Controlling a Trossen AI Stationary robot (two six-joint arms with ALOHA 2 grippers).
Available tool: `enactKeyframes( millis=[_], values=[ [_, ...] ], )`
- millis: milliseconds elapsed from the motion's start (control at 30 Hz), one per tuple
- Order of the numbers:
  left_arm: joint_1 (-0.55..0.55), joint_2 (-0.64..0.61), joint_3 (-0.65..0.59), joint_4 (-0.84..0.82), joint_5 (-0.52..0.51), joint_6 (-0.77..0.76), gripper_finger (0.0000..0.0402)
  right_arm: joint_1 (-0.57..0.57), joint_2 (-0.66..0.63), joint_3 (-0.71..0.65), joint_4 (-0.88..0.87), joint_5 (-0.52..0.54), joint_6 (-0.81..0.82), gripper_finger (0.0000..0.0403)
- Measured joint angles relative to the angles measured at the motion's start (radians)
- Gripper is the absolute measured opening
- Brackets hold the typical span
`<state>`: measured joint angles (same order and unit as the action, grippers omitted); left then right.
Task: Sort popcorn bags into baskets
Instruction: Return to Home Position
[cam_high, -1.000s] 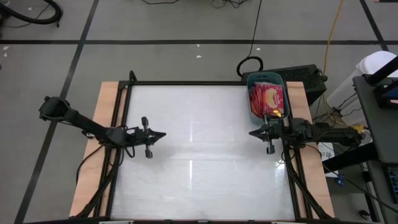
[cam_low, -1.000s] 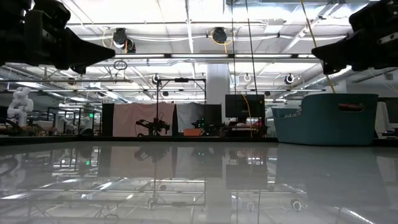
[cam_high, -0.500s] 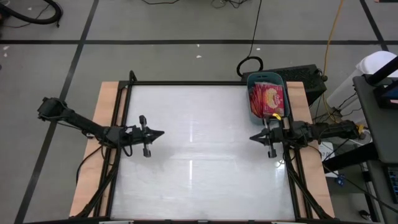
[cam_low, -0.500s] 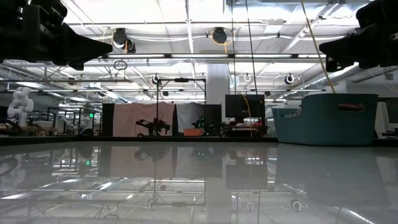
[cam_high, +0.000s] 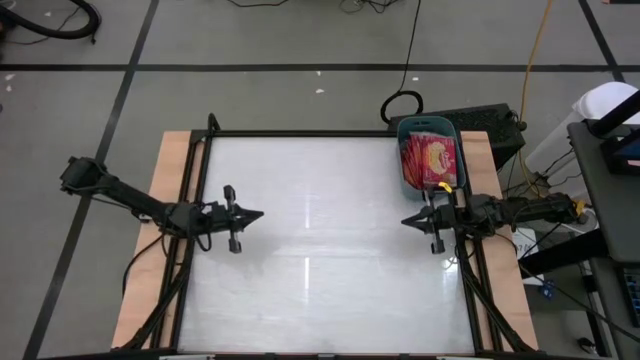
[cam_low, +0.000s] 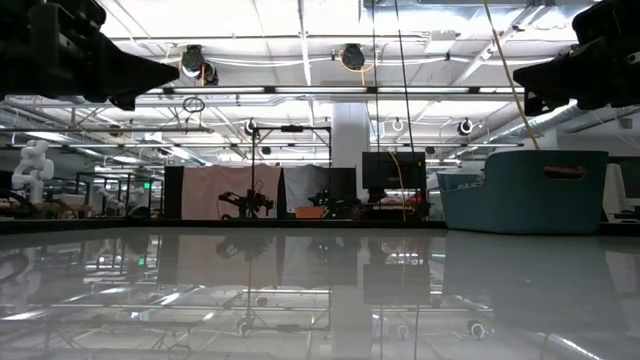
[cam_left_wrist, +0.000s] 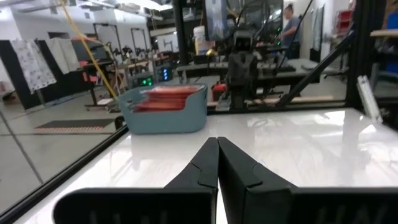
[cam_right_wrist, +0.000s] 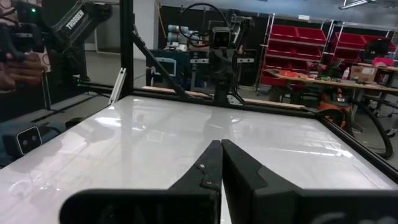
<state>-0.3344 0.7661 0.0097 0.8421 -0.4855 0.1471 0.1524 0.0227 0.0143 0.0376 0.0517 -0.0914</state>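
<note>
Just beside the right gripper (cam_high: 405, 220), toward the far edge of the bench (cam_high: 320, 275), stands the blue bin (cam_high: 428, 122), filled with red popcorn bags (cam_high: 430, 158). The right gripper is closed and empty, held level above the bench. Well apart, the left gripper (cam_high: 258, 213) faces it, also closed and empty.

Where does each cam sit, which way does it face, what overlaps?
High: above the table, straight down; both arms, left gripper and right gripper shut, tips facing.
Low: tabletop level, looking across into the room; arm ends at top corners.
Left wrist: on the left arm, facing the right arm past its own shut fingers.
Right wrist: on the right arm, facing the left arm past its own shut fingers.
Shared: high, low and left wrist show the blue bin; high and left wrist show popcorn bags in it.
</note>
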Motion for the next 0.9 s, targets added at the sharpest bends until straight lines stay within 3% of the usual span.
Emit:
enactKeyframes(
  millis=[300,900],
  values=[
    [0.0,-0.147,0.0,-0.115,0.03,0.021,0.0003,0.0,0.0,0.0,0.001,0.0,0.0,0.0],
    [0.0,-0.581,0.0,-0.514,0.105,0.071,0.0005,0.0,0.0,0.0,0.003,0.0,0.0,0.0]
  ],
)
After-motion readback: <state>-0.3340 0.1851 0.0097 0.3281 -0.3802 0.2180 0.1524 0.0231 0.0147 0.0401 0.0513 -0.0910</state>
